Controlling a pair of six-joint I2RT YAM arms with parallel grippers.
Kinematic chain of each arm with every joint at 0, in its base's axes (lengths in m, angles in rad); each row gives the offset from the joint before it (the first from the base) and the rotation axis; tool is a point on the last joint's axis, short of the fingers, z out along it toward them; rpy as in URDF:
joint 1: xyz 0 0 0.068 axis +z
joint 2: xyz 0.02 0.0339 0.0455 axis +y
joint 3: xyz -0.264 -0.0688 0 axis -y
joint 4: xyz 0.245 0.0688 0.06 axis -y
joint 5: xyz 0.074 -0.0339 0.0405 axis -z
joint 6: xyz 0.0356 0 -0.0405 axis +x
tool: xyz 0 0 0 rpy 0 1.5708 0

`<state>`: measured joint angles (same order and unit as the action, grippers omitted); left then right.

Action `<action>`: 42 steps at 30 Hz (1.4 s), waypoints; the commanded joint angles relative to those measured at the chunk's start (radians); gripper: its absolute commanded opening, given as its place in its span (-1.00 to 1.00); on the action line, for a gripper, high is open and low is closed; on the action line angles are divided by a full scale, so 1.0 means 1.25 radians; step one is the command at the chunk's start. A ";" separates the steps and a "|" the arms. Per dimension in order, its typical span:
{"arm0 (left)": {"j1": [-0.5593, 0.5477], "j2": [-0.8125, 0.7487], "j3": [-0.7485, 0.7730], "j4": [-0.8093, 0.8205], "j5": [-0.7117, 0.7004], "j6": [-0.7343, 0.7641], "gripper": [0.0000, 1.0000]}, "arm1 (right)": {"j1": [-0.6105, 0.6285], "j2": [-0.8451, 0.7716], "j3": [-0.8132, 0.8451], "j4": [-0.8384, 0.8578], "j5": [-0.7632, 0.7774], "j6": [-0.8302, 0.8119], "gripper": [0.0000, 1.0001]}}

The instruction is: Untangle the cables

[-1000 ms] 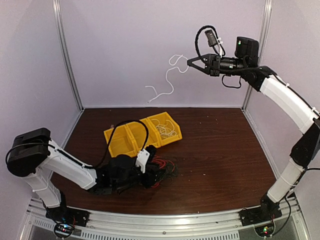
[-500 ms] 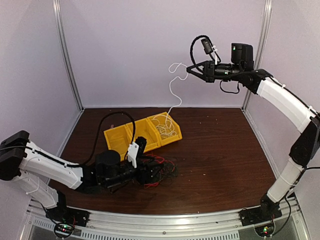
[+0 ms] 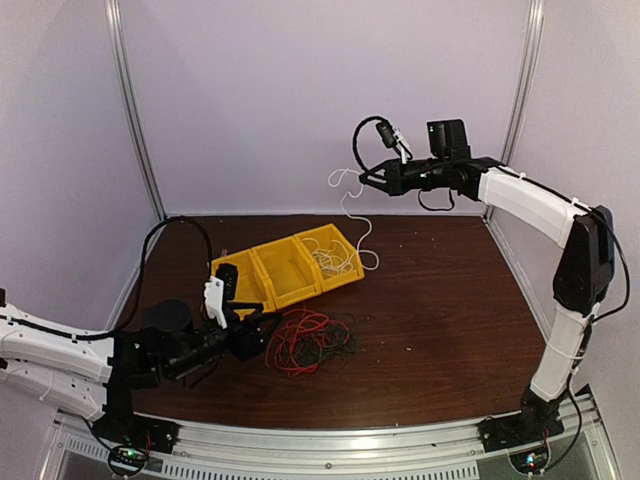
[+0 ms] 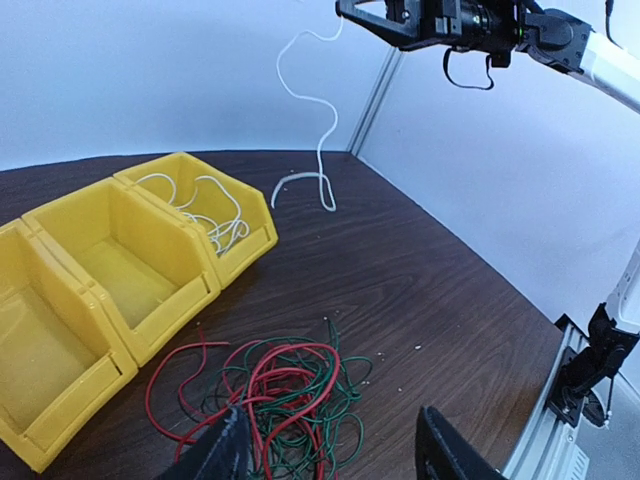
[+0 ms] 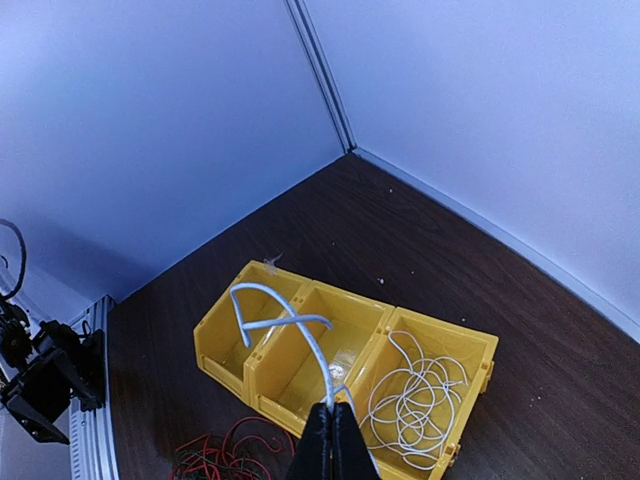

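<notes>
Withdrawn, left end effector (image 3: 262,336) stands apart, tangle (image 3: 306,341) just ahead; right end effector (image 3: 362,179) clamps white cable (image 3: 349,214), bins (image 3: 296,292) below, dark worktop (image 3: 440,300), pale walls (image 3: 250,100).

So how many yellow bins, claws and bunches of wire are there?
Yellow bins: 3
Claws: 2, left claw and right claw
Wire bunches: 3, red-green tangle, white bunch in a bin, white wire in the right claw
Total: 8

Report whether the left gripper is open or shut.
Open: the left gripper shows its fingers apart near the tangled cables, gripping nothing.
</notes>
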<state>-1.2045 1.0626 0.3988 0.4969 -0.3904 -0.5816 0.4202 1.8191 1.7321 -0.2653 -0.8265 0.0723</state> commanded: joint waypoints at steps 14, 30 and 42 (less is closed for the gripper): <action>-0.001 -0.025 -0.022 -0.082 -0.102 -0.045 0.16 | 0.005 0.205 0.091 0.033 0.072 -0.008 -1.00; -0.001 -0.008 -0.025 -0.089 -0.113 -0.062 0.15 | 0.046 0.359 0.162 -0.010 0.195 -0.029 -1.00; -0.001 -0.009 -0.035 -0.088 -0.114 -0.068 0.16 | 0.078 0.386 0.185 -0.074 0.267 -0.038 -0.99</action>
<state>-1.2041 1.0615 0.3664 0.3794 -0.5156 -0.6575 0.4995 2.2810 1.9400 -0.3141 -0.5400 0.0364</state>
